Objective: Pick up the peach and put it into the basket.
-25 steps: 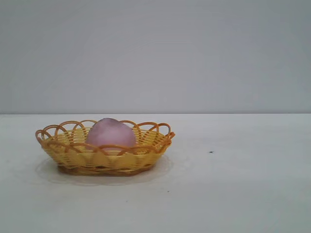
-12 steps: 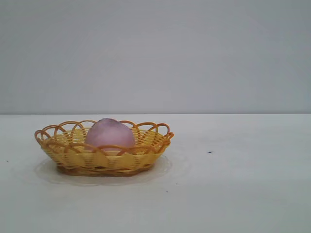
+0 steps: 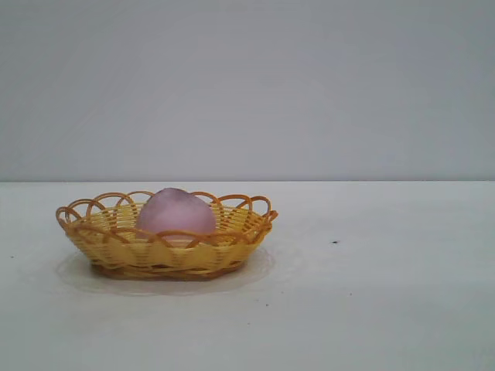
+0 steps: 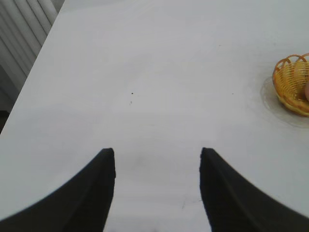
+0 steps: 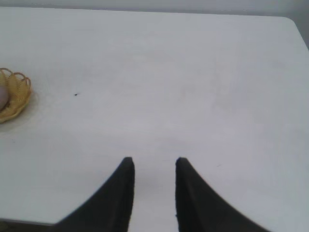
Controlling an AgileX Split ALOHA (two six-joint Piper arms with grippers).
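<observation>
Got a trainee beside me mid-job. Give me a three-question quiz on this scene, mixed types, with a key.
1. True or false: the peach lies inside the basket.
2. Multiple choice: what is between the right gripper jaws? A) the peach B) the basket rim C) nothing, only bare table beyond them
3. Short answer: which gripper's jaws stand wider apart, left gripper or right?

Key
1. True.
2. C. The jaws are apart, with the basket far off to one side.
3. Left. Both are empty and well away from the basket.
</observation>
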